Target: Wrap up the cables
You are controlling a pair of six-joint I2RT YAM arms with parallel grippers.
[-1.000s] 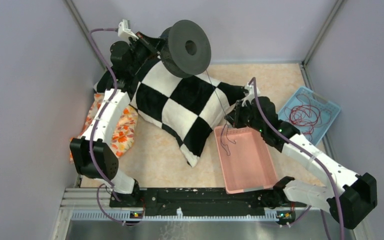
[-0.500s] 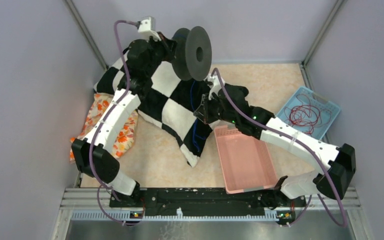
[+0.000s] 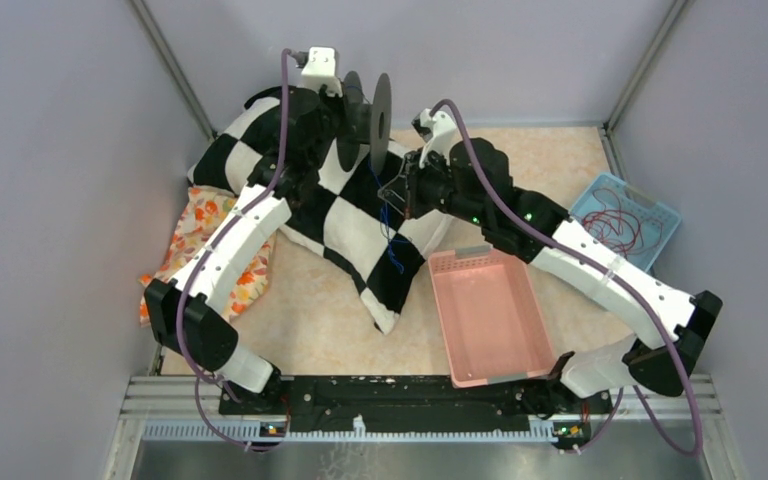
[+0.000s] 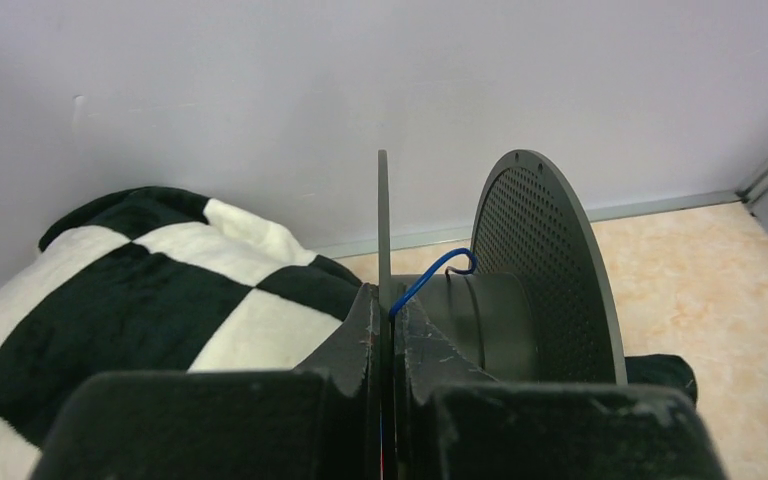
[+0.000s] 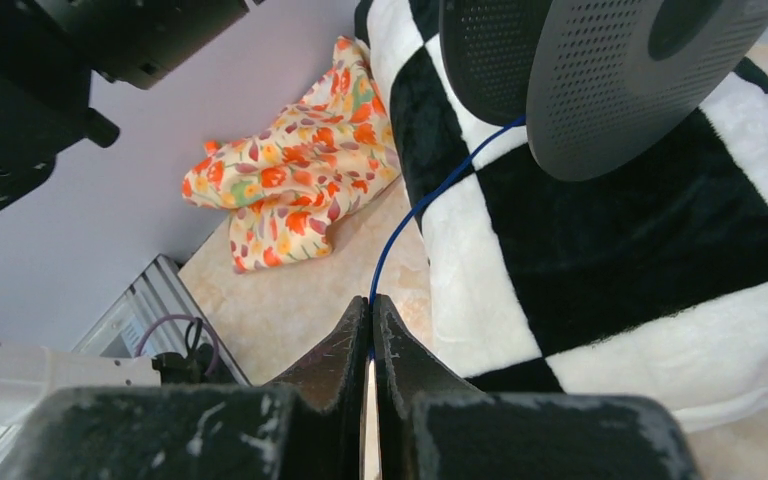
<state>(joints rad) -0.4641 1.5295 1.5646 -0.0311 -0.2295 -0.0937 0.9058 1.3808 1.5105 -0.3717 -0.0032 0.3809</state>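
Checkered cushion (image 3: 360, 215): landmark. Black spool (image 3: 378, 108): on edge above the cushion's far side. Left gripper (image 4: 390, 300): over the cushion, jaws pinching one spool flange. Right gripper (image 5: 370, 305): above the cushion's right part, jaws pressed together on the blue cable (image 5: 422, 203), which runs up to the spool.

Overhead view, close wrist views, shared spool (image 4: 550, 270)

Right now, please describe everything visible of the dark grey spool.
The spool is dark grey, seemingly plastic: two round, perforated flanges joined by a wide hub. It is held up edge-on to the top camera, over the far part of the checkered pillow. The left pincer is shut on one flange's rim. A thin blue cable runs from the hub to the shut right pincer.
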